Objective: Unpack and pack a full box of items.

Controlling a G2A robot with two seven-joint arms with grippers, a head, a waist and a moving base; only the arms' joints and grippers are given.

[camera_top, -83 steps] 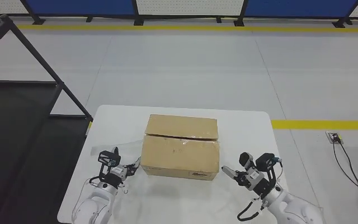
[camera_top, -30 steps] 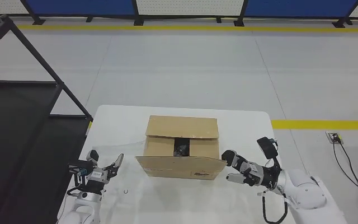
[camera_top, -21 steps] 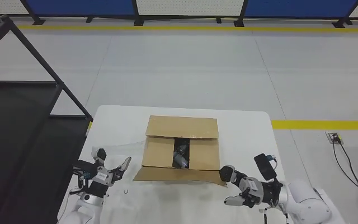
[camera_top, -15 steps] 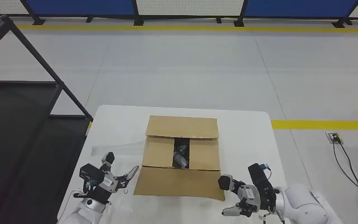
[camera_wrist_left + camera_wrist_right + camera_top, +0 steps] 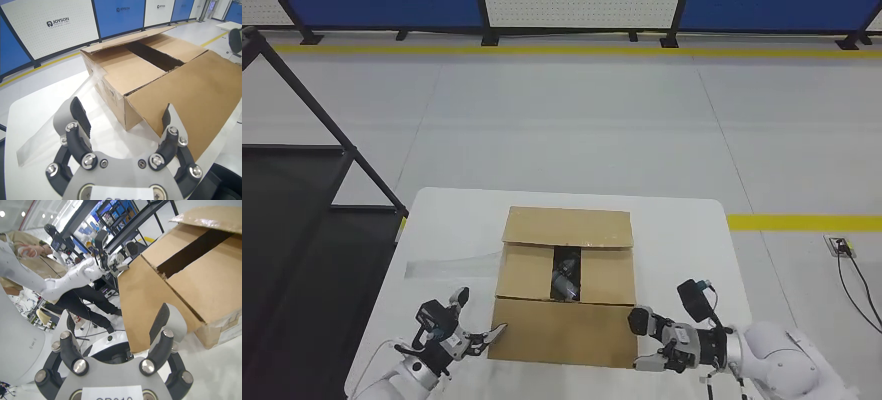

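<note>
The cardboard box [image 5: 564, 270] stands mid-table. Its far flap [image 5: 567, 226] is raised, and its near flap [image 5: 562, 332] is folded out towards the table's front edge. Between the two inner flaps a dark gap shows grey items [image 5: 565, 276]. My left gripper [image 5: 479, 316] is open at the near flap's left corner, and in the left wrist view the gripper [image 5: 123, 117] has one finger beside the flap [image 5: 189, 106]. My right gripper [image 5: 644, 343] is open at the flap's right edge. In the right wrist view the flap [image 5: 143, 294] lies between that gripper's [image 5: 115, 323] spread fingers.
A strip of clear tape [image 5: 447, 265] lies on the white table [image 5: 682, 240] left of the box, also seen in the left wrist view as tape [image 5: 56, 115]. A black rack [image 5: 302, 210] stands off the table's left side. Both grippers are near the front edge.
The near flap has swung from shut to folded out towards the front. Both grippers came down and forward with it; the left one first drew away left, then returned to the flap's corner.
</note>
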